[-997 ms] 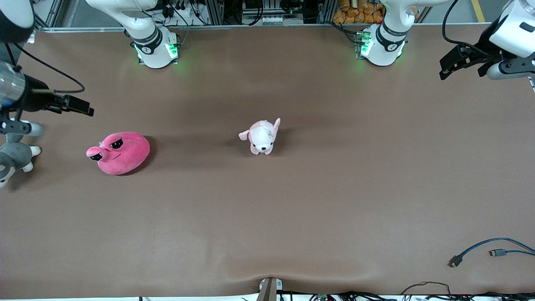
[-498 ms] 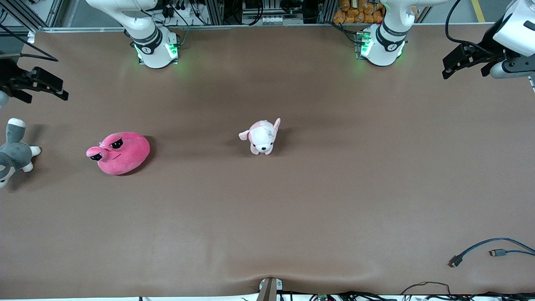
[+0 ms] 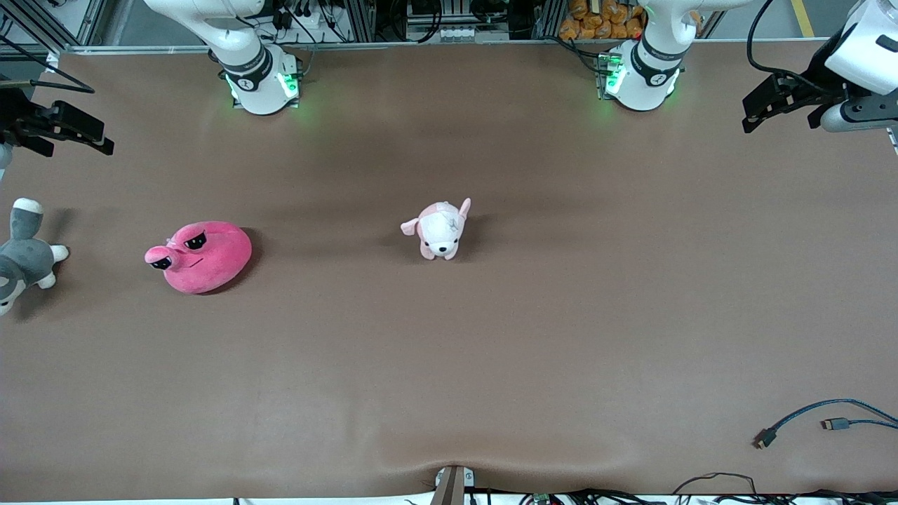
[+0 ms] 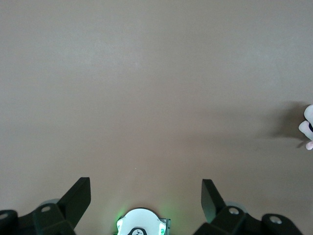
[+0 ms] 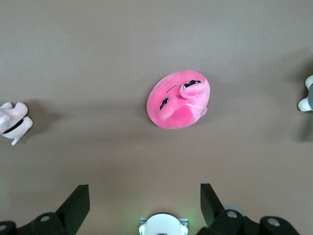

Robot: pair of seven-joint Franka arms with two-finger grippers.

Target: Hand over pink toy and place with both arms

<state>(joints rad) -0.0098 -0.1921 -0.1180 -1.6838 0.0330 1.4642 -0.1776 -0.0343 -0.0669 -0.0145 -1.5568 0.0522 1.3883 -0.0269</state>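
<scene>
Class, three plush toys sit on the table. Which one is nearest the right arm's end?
The grey-and-white plush, at the table's edge at that end. The pink toy sits next along, and the pale puppy plush is mid-table.

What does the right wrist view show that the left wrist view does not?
Only the right wrist view shows the pink toy, lying free on the table, a corner of the grey-and-white plush, and the open right hand. Only the left wrist view shows the open left hand, empty. Both share the brown table and a sliver of the pale puppy plush at the frame edge.
</scene>
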